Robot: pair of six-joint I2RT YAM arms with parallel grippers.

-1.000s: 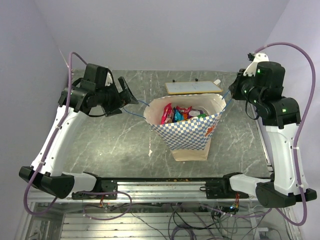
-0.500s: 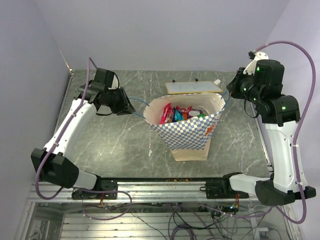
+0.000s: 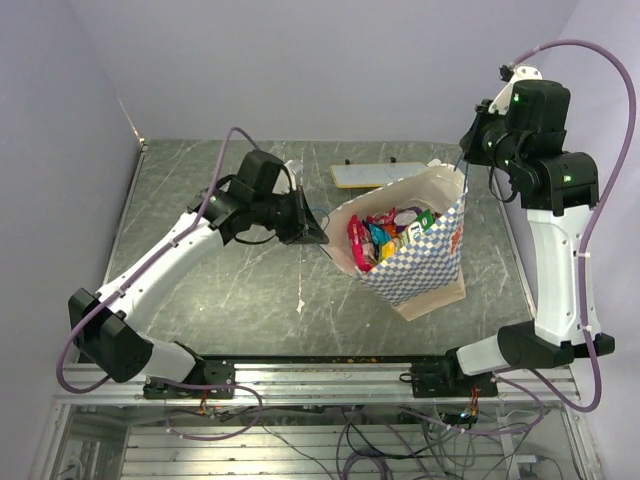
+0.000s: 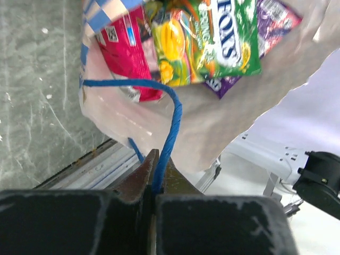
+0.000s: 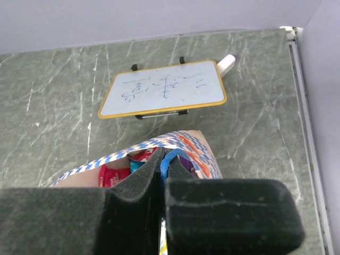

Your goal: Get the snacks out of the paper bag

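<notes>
The blue-and-white checkered paper bag [image 3: 420,262] hangs tilted, its mouth turned up and to the left. Glossy snacks [image 3: 385,232] fill the opening. My left gripper [image 3: 316,233] is at the bag's left side, shut on a thin blue cord handle [image 4: 173,119]. In the left wrist view a green-yellow packet [image 4: 212,37], a red-pink packet [image 4: 130,53] and a purple packet [image 4: 276,21] lie inside the cream lining. My right gripper [image 3: 465,165] holds the bag's upper right rim from above, shut on the other blue cord handle [image 5: 169,158].
A yellow-framed whiteboard [image 3: 372,176] on black feet lies behind the bag, with a white marker cap [image 5: 227,62] at its corner. Walls close in the table on the left, back and right. A metal rail [image 3: 320,372] runs along the near edge.
My left gripper swung right to the bag, and its open jaws shut on the left handle. My right arm rose, and the bag lifted, tilted and shifted right.
</notes>
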